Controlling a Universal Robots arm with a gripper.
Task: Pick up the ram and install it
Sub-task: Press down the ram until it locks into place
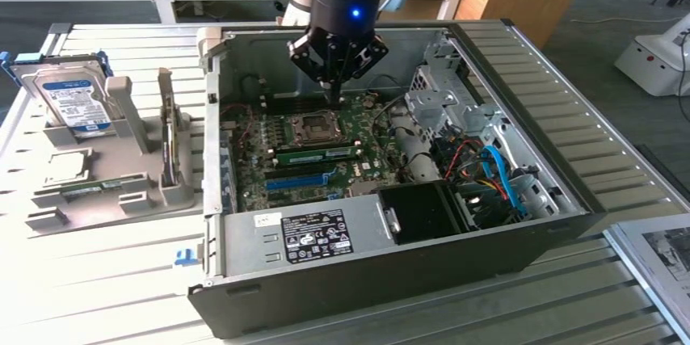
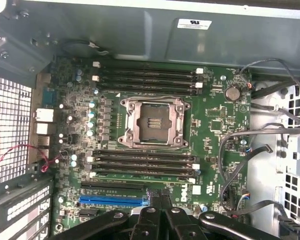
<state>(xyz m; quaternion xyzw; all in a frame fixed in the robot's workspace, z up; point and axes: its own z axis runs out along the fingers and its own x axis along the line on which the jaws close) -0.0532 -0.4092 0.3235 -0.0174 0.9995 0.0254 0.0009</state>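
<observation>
- Far left of the exterior view: grey plastic holder stand [image 1: 129, 191] on the slatted table, carrying a silver hard drive with a blue-white label [image 1: 73, 101]. A thin board stands edge-up in the stand's right slot [image 1: 167, 131]; I can't tell what it is.
- Centre: open dark computer case [image 1: 367, 272], with the green motherboard [image 2: 215, 125] exposed and the bare square CPU socket [image 2: 151, 122] empty.
- The ram, a long narrow green circuit-board stick [image 1: 316, 153], sits along a slot just on the near side of the socket. I read it as already placed; I can't confirm the latches are locked.
- Black gripper [image 1: 335, 94] hangs over the board's far side, above the socket, well clear of the ram. Its fingers are drawn together, with nothing visible between them.
- Right: the blue cable [image 1: 498, 169] is untouched.
</observation>
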